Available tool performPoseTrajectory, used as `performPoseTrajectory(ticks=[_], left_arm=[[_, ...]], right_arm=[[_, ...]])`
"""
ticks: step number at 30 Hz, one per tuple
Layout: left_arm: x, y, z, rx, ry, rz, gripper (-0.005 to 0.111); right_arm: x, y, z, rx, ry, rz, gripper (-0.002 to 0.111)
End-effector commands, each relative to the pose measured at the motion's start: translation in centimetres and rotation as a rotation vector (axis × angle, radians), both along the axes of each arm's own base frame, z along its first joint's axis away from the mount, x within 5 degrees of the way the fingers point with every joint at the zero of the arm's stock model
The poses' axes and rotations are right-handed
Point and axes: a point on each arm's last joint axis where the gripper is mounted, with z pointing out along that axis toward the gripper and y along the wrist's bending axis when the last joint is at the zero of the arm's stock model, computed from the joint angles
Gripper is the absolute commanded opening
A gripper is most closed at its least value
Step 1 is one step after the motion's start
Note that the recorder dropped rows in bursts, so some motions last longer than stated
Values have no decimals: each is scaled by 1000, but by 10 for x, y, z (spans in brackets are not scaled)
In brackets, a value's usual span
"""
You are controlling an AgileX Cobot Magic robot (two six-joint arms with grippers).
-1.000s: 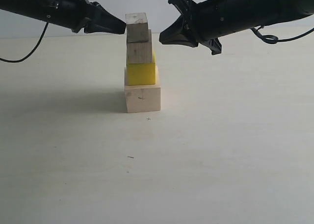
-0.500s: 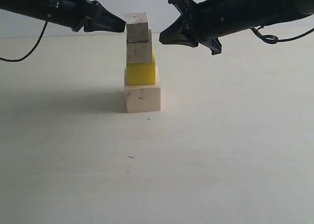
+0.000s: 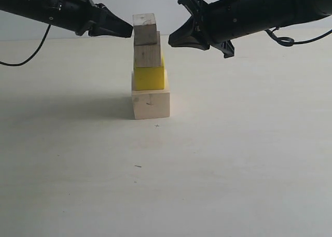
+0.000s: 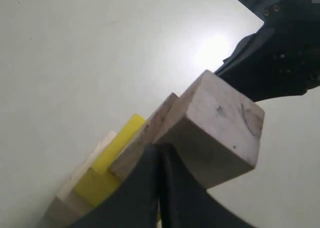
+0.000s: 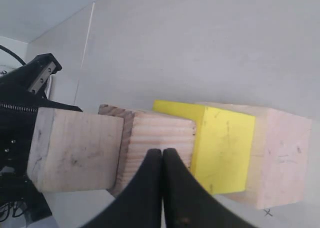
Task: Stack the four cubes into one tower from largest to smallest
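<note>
The tower stands mid-table: large wood cube (image 3: 150, 104), yellow cube (image 3: 149, 77), medium wood cube (image 3: 148, 55), small wood cube (image 3: 145, 29) on top, set slightly left. My left gripper (image 3: 129, 31) is shut and empty, its tip at the small cube's left face; whether it touches I cannot tell. My right gripper (image 3: 171, 41) is shut and empty, a short gap right of the column at the level where the two top cubes meet. The left wrist view shows the left gripper (image 4: 158, 147) against the small cube (image 4: 215, 128). In the right wrist view the right gripper (image 5: 162, 150) points at the medium cube (image 5: 160, 133).
The pale table (image 3: 233, 159) spreads bare in front of and beside the tower. A black cable (image 3: 31, 53) hangs from the left arm at the far left, and another cable (image 3: 290, 40) loops under the right arm.
</note>
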Motion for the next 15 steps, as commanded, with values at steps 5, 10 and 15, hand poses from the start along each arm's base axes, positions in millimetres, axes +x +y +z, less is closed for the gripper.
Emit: performPoseTrajectory(ticks=[5, 10, 15], left_arm=[[1, -2, 1, -29, -11, 0, 0], [1, -6, 1, -21, -23, 6, 0], [1, -11, 0, -5, -39, 13, 0]], right_arm=[[1, -1, 2, -9, -23, 3, 0], [1, -1, 2, -9, -23, 3, 0], [1, -1, 2, -9, -23, 3, 0]])
